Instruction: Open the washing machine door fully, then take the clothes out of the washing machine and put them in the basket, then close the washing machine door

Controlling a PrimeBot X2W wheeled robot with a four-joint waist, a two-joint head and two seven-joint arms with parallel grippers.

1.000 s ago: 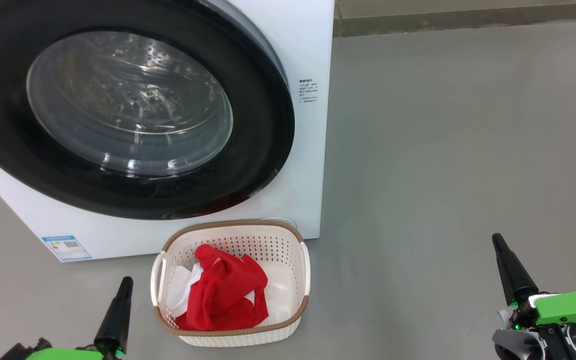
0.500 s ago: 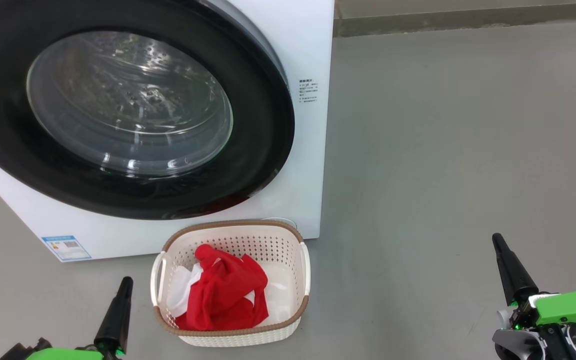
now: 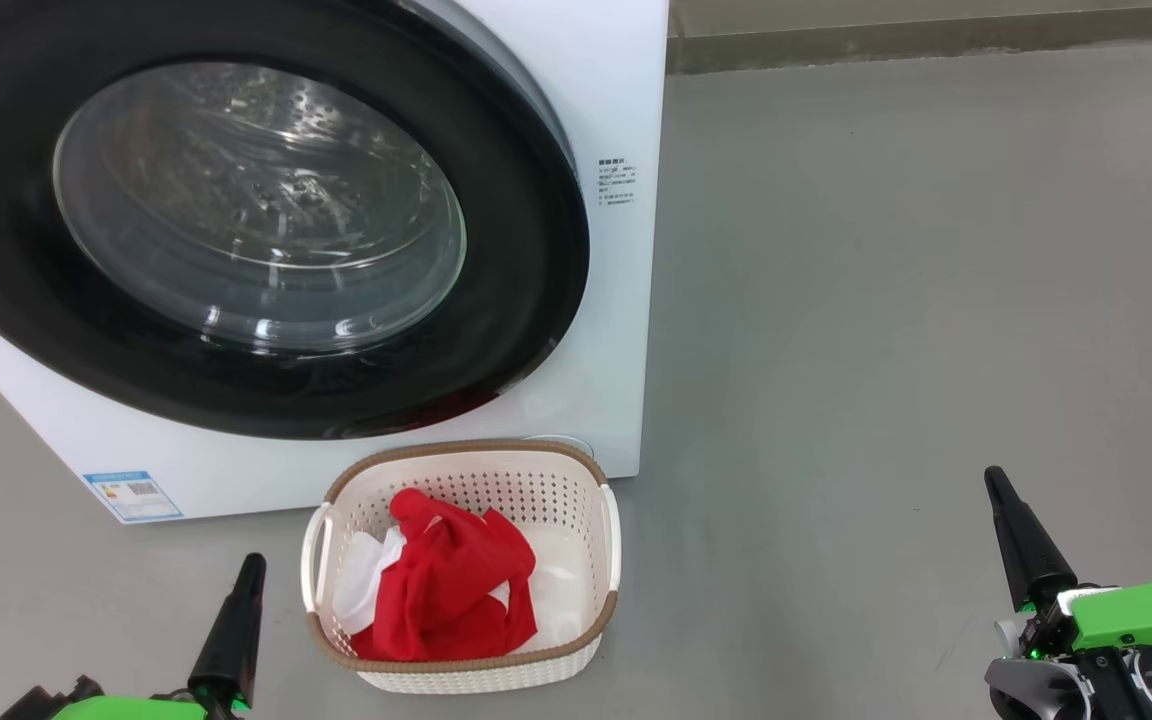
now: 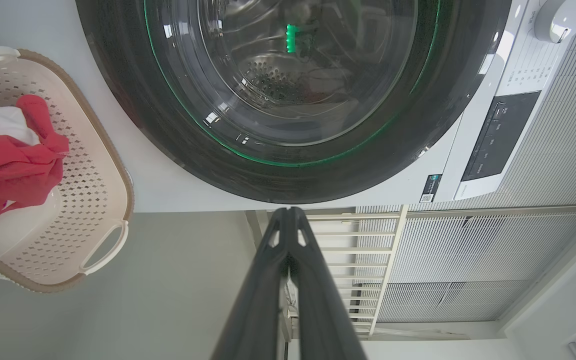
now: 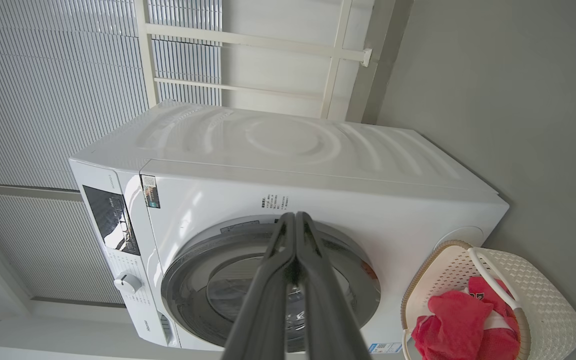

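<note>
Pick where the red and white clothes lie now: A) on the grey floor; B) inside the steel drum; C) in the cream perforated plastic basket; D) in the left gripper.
C: the red and white clothes sit bunched inside the cream perforated plastic basket, in front of the closed black-rimmed round washing machine door.

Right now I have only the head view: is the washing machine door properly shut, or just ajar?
Observer: Shut. In the right wrist view the washing machine door lies flush on the front of the washing machine.
Operator: Anything held on the left?
Observer: No. The left wrist view shows the left gripper with its fingertips pressed together and nothing between them.
Operator: On the right?
Observer: The same for the right gripper: tips meeting, empty.
</note>
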